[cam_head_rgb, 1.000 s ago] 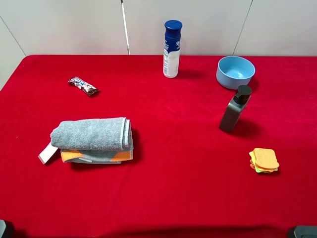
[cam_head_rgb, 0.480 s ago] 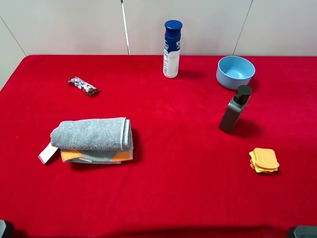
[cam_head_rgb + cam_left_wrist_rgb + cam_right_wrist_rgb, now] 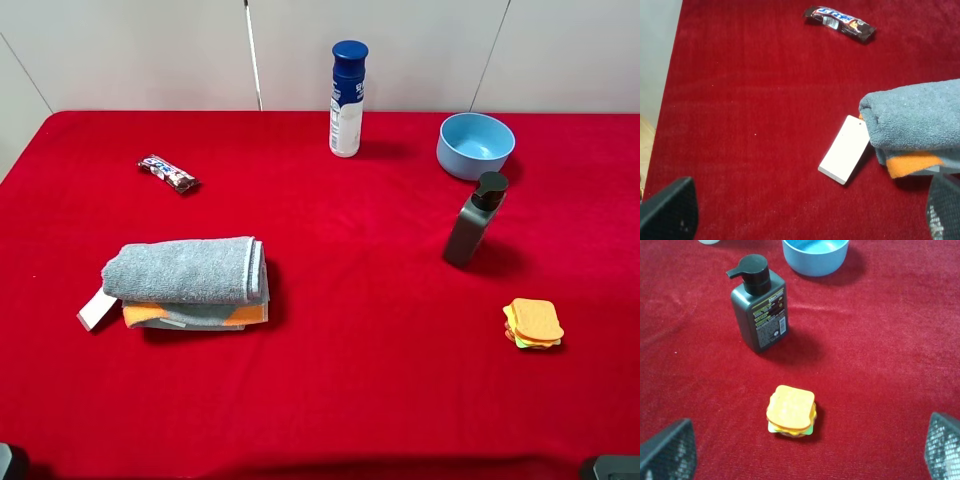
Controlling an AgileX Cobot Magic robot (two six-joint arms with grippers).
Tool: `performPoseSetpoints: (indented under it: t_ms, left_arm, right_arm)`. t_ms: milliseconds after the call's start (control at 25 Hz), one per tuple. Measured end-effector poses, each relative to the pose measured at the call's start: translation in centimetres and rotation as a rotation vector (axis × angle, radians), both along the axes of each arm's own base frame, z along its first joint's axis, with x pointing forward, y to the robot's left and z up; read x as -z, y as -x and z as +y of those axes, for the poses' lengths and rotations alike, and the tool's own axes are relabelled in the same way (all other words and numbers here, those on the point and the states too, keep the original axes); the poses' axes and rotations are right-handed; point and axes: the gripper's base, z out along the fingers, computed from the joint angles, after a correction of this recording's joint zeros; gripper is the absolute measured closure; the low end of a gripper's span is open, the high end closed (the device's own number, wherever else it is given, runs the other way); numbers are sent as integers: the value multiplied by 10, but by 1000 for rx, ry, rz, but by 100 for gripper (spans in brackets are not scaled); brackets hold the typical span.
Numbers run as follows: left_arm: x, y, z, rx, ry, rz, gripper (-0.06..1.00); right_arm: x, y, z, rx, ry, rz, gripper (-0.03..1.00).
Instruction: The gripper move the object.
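Blue bowl (image 3: 475,145) – nothing inside, toy sandwich (image 3: 791,411) untouched, both claws spread apart

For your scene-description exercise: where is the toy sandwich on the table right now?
In the exterior high view, the toy sandwich lies on the red cloth's right side, nearer the front than the dark pump bottle, apart from it.
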Motion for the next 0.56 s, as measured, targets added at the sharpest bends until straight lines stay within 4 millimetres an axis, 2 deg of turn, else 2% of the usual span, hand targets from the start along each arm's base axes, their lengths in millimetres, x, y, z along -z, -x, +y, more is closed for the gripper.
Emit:
performPoseSetpoints:
  t_ms: [560]
  left_arm:
    - [0, 0, 0, 0, 0, 0, 5]
  right_arm:
    - [0, 0, 0, -2, 0, 0, 27]
